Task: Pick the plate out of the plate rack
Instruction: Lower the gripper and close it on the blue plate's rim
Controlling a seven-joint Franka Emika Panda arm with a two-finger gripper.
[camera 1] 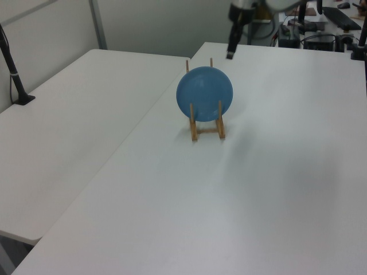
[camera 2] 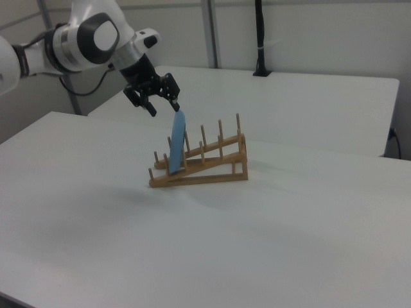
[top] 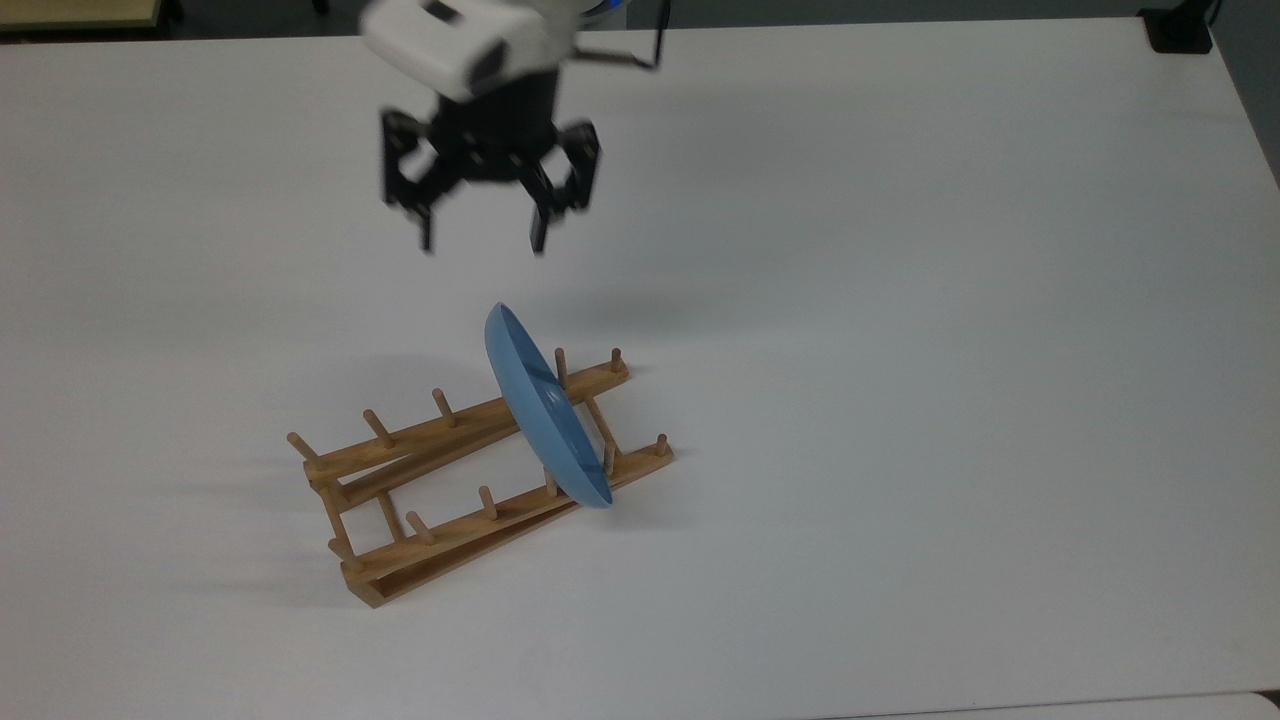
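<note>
Fingers of the black two-finger gripper [top: 483, 245] stand well apart, holding nothing, in the air at twelve o'clock of the round, glossy light-blue plate [top: 545, 409] in the top view. That plate stands on edge between pegs near one end of the light-brown wooden plate rack [top: 440, 478] on the white table [top: 900, 300].

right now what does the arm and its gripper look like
The arm is glossy white with rounded segments and a dark grey round cap at a joint. A thin black cable loops near its wrist. The gripper is black, an open linkage frame below a white block, ending in two slim black fingers.
</note>
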